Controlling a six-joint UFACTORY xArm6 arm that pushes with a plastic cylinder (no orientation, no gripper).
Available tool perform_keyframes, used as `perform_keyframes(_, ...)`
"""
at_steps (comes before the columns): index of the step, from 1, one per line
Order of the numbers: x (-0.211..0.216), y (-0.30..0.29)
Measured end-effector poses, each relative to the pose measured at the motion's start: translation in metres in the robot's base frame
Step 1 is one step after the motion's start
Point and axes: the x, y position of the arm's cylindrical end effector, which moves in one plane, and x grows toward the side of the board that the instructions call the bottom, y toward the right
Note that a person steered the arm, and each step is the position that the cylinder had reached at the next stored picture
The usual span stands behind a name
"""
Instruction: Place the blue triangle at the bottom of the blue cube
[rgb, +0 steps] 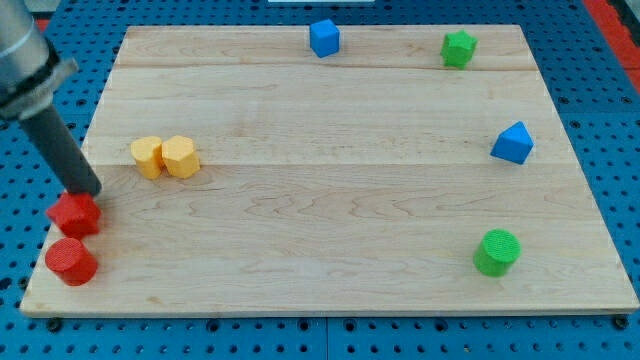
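Red cylinder (71, 261) lies below my upright, clawless tip (90, 192), far from blue triangle (513, 143).

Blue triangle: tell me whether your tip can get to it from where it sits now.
Probably yes. My tip is at the view's left by the red blocks; the blue triangle is far right. Only the yellow blocks lie near a straight path, easily skirted.

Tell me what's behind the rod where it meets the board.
My tip sits at the upper red block's top edge, above the red cylinder. The rod covers a strip of board edge; nothing else shows there.
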Motion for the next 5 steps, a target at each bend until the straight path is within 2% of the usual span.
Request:
perform_keyframes(1, 0.024, 0.023)
perform_keyframes(2, 0.003, 0.086)
perform_keyframes(3, 0.022, 0.232)
perform_keyframes(4, -0.003, 0.373)
perform_keyframes(5, -0.05, 0.514)
